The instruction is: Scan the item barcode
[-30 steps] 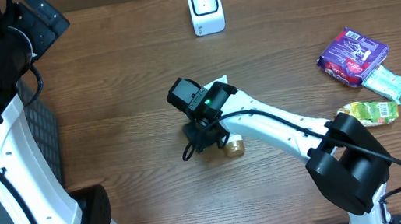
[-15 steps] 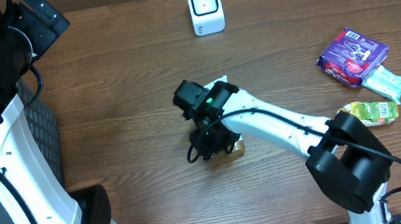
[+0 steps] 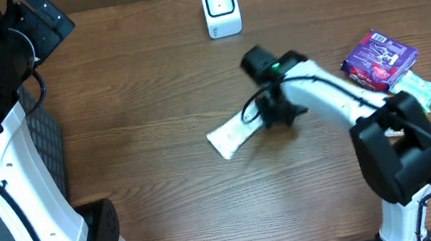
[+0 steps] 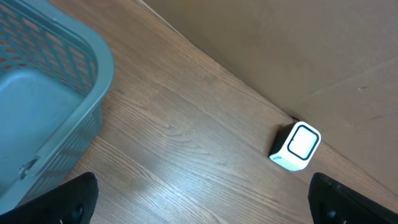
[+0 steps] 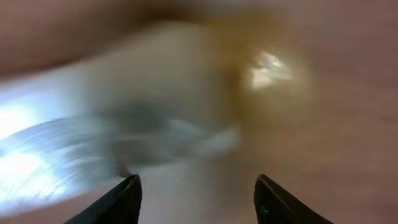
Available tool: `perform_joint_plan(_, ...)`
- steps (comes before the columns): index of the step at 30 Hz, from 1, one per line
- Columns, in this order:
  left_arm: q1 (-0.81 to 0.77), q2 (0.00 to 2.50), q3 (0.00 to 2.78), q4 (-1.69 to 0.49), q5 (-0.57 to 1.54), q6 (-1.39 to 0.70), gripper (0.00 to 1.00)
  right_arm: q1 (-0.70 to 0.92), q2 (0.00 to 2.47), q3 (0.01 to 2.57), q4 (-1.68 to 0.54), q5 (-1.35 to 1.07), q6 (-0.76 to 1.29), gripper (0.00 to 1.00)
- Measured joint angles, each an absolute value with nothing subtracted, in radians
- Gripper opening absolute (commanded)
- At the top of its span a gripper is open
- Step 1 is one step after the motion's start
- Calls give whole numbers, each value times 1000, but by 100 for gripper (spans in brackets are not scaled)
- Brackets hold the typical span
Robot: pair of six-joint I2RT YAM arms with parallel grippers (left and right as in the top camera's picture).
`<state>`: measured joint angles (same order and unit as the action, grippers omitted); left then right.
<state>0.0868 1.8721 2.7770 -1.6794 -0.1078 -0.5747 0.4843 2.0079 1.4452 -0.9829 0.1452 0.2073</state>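
Two grippers show, both with jaws apart. The right gripper (image 3: 280, 114) hangs low over the middle of the bench (image 3: 137, 106), and in its wrist view the fingers (image 5: 124, 198) stand apart with only bare wood between the tips. That view is badly blurred. The tube (image 3: 232, 133), white with a gold cap (image 5: 267, 65), lies flat on the bench just left of this gripper, its cap end reaching under the gripper in the overhead view. In the wrist view it crosses the frame beyond the fingertips, not between them, so it does not look gripped.

The scanner (image 3: 221, 7) stands at the far edge of the bench, well apart from the tube. The left gripper (image 4: 202, 208) is spread wide and holds nothing; its camera looks down on the scanner and the corner of a grey basket (image 4: 56, 93) at the left. Three packets lie at the right, a purple one (image 3: 378, 58) touching a pale green one (image 3: 415, 88).
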Motion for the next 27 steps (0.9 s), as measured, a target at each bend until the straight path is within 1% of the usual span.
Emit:
perform_joint_plan(3, 87, 1872, 2777, -1680, -108, -575, 99, 392, 2009, 1445, -844, 163, 214, 63)
perform_joint_plan(6, 87, 1872, 2777, -1680, -108, -575, 100, 324, 2009, 1445, -781, 70, 223, 63)
perform_joint_plan(8, 87, 1872, 2777, -1680, -108, -575, 100, 287, 2009, 1445, -779, -65, 229, 59)
perform_joint_plan(9, 87, 1872, 2777, -1680, -108, -575, 100, 275, 2010, 1445, -780, -149, 233, 58)
perform_joint_plan(11, 87, 1872, 2777, -1680, -108, -575, 100, 265, 2010, 1445, -783, -308, 236, 59)
perform_joint_plan(13, 87, 1872, 2777, -1680, -108, -575, 100, 266, 2010, 1445, -797, -424, 236, 62)
perform_joint_plan(16, 87, 1872, 2777, -1680, -108, -575, 99, 283, 2010, 1445, -831, -520, 230, 66)
perform_joint_plan(22, 87, 1872, 2777, -1680, -108, -575, 99, 337, 2010, 1445, -886, -534, 151, 70)
perform_joint_plan(26, 87, 1872, 2777, -1680, -108, -575, 100, 368, 2010, 1445, -891, -500, 97, 80)
perform_joint_plan(27, 87, 1872, 2777, -1680, -108, -575, 100, 374, 2010, 1445, -891, -485, 86, 80)
